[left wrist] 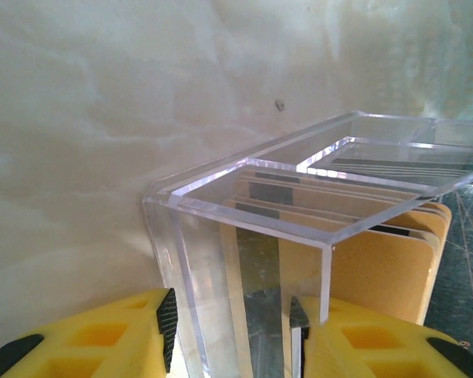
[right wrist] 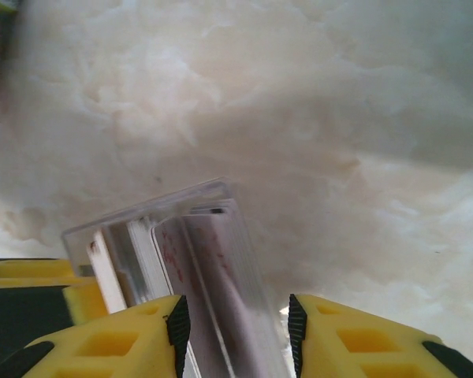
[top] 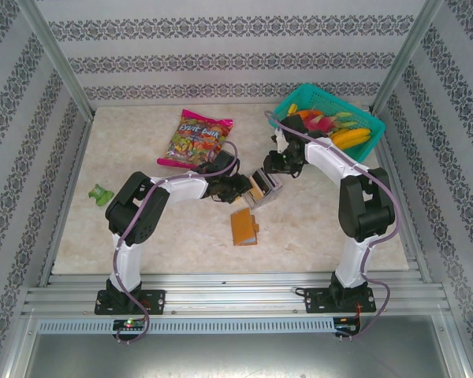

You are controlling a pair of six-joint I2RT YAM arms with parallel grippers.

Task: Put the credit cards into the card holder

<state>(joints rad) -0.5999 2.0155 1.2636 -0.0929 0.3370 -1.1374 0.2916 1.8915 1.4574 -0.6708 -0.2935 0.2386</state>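
Top cam high behind arms (top: 142, 213), looking down over whole table (top: 315, 228) — both wrist cams close up, sharing the tray (left wrist: 244, 205).

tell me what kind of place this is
Probably a staged robot test booth, not a real home: wallpapered panels in a bare metal frame around a marble-look table.
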